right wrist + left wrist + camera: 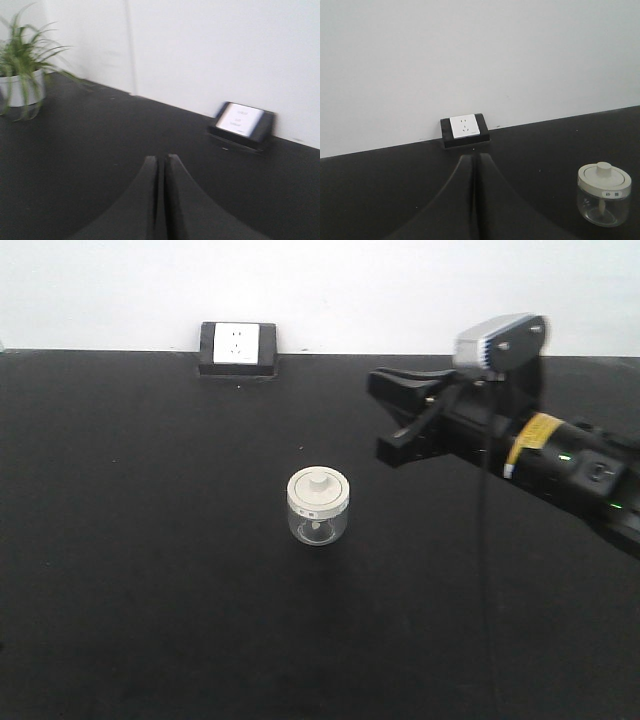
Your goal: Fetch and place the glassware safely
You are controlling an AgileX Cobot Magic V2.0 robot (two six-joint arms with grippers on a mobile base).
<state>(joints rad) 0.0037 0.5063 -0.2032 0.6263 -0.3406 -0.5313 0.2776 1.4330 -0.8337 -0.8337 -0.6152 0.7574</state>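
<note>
**Jar alone mid-table, both grippers closed and empty**

I see the small squat clear glass jar with cream-white knobbed lid (pixel 318 506) standing upright near the middle of the black tabletop (pixel 150 590), nothing touching it. In the left wrist view the same jar (pixel 603 195) sits low right, lid on, a small label on the lid rim, text too small to read.

My right gripper (pixel 393 415) hovers above the table up and to the right of the jar, well apart from it, black arm with a yellow band behind it. In the right wrist view the right gripper (pixel 161 165) has its jaws pressed together, nothing between them; frame is blurry.

My left gripper (pixel 474 162) shows only in its own wrist view, fingers meeting at the tip, holding nothing, jar off to its right.

White wall socket in black housing (pixel 238 347) at the table's far edge. Green potted plant in a white pot (pixel 21 75) far left in the right wrist view
</note>
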